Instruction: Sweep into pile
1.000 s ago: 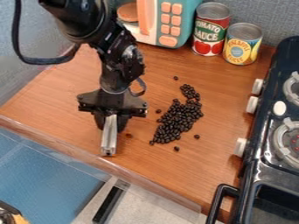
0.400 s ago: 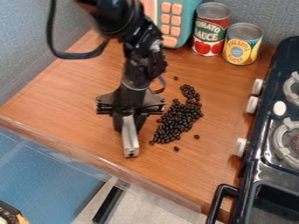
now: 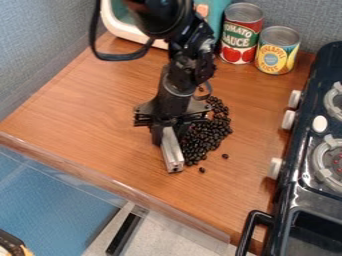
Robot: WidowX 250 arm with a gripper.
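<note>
Dark beans [image 3: 212,131] lie in an elongated heap on the wooden counter, right of centre, with a couple of loose ones below and to the right of it. My black gripper [image 3: 172,159] hangs at the heap's left side, around a silvery, bar-like tool [image 3: 172,150] that points down toward the counter's front edge. The tool's lower end is beside the heap's lower left. The gripper and arm hide part of the heap's left and upper edge.
Two cans, one red [image 3: 241,33] and one yellow-blue [image 3: 276,50], stand at the back. A teal toy microwave [image 3: 217,17] is behind the arm. The black stove [image 3: 304,165] borders the right, and the wooden counter [image 3: 80,110] ends at a front edge.
The gripper and the silvery tool have moved right, from open counter to the heap's left side. A few beans at the left are now hidden or shifted; most of the heap looks the same.
</note>
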